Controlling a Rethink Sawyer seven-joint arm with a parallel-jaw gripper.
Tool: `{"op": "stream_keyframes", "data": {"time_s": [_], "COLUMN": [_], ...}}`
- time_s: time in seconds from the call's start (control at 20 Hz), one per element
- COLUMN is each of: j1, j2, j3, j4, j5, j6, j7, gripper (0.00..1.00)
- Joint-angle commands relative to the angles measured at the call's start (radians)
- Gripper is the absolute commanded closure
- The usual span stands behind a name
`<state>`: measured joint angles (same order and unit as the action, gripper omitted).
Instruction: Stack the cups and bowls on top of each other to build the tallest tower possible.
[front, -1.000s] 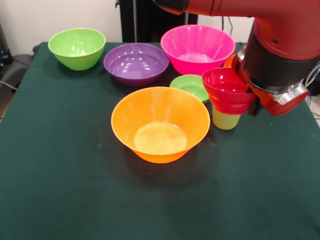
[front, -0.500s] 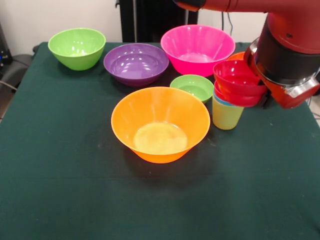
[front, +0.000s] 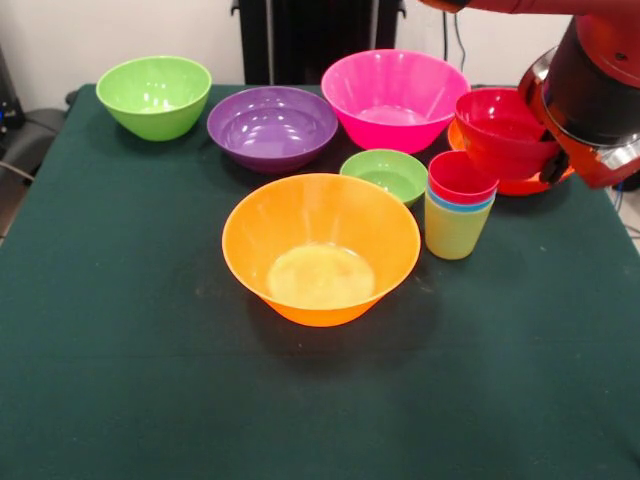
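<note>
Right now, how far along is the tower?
Done: three cups nested, yellow-green cup lowest, blue cup, red cup on top. In hand: the small red bowl beside the gripper, over the red-orange bowl; grip hidden. Left: orange, pink, purple, lime green and small green bowls stand loose on the table.

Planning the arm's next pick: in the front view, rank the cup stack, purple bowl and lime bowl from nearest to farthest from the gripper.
1. Cup stack, just below-left of the gripper.
2. Purple bowl, mid-table, back row.
3. Lime bowl, far left corner.
</note>
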<state>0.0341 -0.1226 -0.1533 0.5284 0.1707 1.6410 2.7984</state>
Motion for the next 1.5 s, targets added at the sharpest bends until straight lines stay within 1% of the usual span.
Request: {"op": "stream_keyframes", "data": {"time_s": [0.05,0.2,0.35,0.45,0.55,0.8,1.1,1.5], "j1": [0.028,0.033,0.034,0.032,0.030,0.027,0.028,0.021], "j2": [-0.039,-0.037,-0.027,-0.019,-0.018,-0.028,-0.018,-0.009], "j3": [0.000,-0.017,-0.026,-0.032,-0.040,-0.055,-0.064,-0.071], "j4": [0.227,0.238,0.234,0.227,0.236,0.281,0.279,0.260], "j5": [-0.005,-0.011,-0.014,-0.017,-0.024,-0.039,-0.035,-0.034], "j6": [-0.042,-0.063,-0.054,-0.028,-0.025,-0.077,-0.105,-0.114], "j7": [0.197,0.183,0.168,0.147,0.125,0.086,0.080,0.069], "gripper": [1.00,1.00,1.00,1.00,1.00,1.00,1.00,1.00]}}
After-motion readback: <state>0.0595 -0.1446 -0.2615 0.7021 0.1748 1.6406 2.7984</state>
